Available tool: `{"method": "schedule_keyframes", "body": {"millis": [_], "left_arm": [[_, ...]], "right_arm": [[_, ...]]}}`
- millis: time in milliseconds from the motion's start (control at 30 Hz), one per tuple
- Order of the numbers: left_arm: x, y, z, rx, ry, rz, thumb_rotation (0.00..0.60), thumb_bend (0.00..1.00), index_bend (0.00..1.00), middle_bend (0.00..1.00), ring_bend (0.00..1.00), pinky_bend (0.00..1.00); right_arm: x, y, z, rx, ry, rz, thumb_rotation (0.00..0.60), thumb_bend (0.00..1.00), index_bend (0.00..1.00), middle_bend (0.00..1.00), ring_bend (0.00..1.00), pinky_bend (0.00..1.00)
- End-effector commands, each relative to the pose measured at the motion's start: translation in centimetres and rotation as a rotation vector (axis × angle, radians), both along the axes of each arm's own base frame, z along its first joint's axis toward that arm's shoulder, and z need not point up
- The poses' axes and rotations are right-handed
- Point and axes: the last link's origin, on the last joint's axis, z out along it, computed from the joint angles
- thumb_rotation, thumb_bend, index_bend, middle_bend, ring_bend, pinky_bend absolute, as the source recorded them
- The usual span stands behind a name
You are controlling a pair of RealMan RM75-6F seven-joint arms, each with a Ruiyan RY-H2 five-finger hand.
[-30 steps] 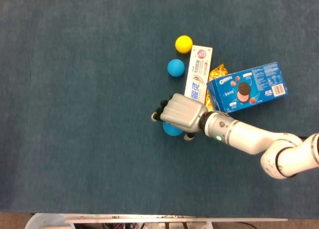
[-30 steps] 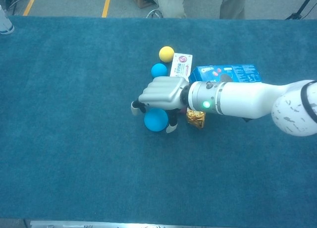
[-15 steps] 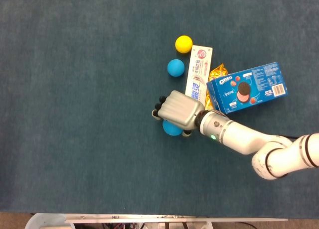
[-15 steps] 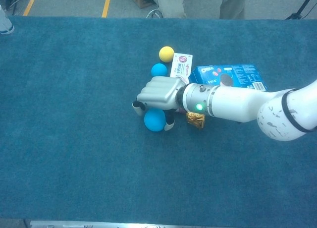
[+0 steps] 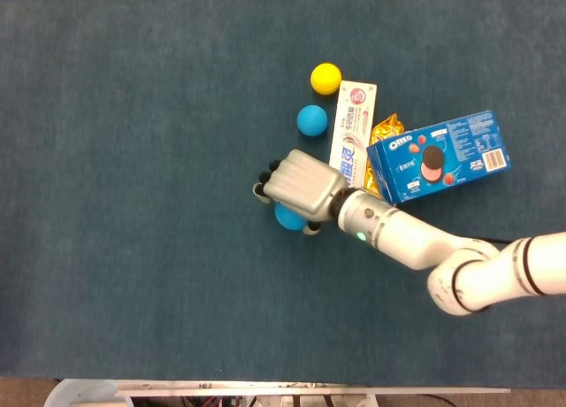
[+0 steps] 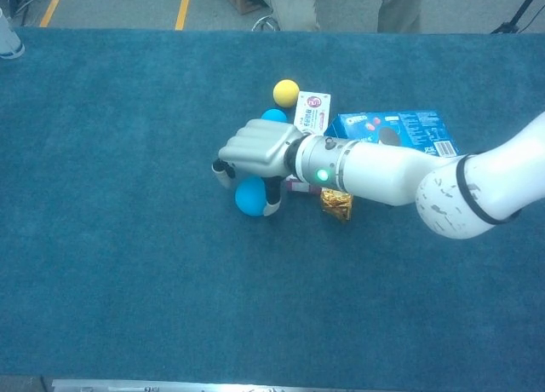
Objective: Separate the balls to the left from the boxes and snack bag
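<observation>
My right hand [image 5: 299,183] [image 6: 254,147] is cupped over a blue ball [image 5: 287,218] [image 6: 249,197] on the blue cloth, fingers curled around it on both sides. A yellow ball [image 5: 325,78] [image 6: 286,92] and a second blue ball [image 5: 311,120] [image 6: 272,115] lie just left of a white toothpaste box [image 5: 354,124] [image 6: 312,112]. A blue Oreo box [image 5: 438,155] [image 6: 400,128] sits to the right. A gold snack bag [image 5: 386,126] [image 6: 337,204] is wedged beside it, partly hidden by my forearm. My left hand is out of both views.
The blue cloth [image 5: 133,203] [image 6: 111,196] stretches wide to the left of the cluster. In the chest view a person's legs [image 6: 341,4] stand beyond the table's far edge.
My right hand has moved left and slightly away from me, rolling the blue ball along with it, away from the boxes.
</observation>
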Motion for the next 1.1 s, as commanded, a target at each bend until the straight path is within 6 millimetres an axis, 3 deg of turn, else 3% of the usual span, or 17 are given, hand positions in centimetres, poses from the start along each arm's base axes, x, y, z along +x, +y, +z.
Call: {"method": "schedule_keyframes", "body": {"millis": [33, 633, 867, 1100], "left_arm": [[0.0, 0.0, 0.1, 0.002, 0.000, 0.000, 0.600, 0.37, 0.08, 0.12, 0.07, 0.00], [0.0, -0.4, 0.3, 0.011, 0.005, 0.008, 0.600, 0.37, 0.08, 0.12, 0.08, 0.00], [0.1, -0.4, 0.5, 0.018, 0.006, 0.005, 0.600, 0.37, 0.08, 0.12, 0.08, 0.00], [0.1, -0.4, 0.4, 0.014, 0.006, 0.004, 0.600, 0.37, 0.08, 0.12, 0.08, 0.00]], "right_arm": [[0.9, -0.3, -0.3, -0.006, -0.022, -0.009, 0.600, 0.00, 0.38, 0.36, 0.30, 0.66], [6.3, -2.2, -2.0, -0.066, -0.108, -0.037, 0.600, 0.00, 0.38, 0.36, 0.31, 0.68], [6.8, -2.8, -0.1, -0.072, -0.162, -0.071, 0.600, 0.00, 0.38, 0.36, 0.31, 0.68], [4.4, -4.9, 3.2, -0.125, -0.169, -0.147, 0.600, 0.00, 0.38, 0.36, 0.31, 0.68]]}}
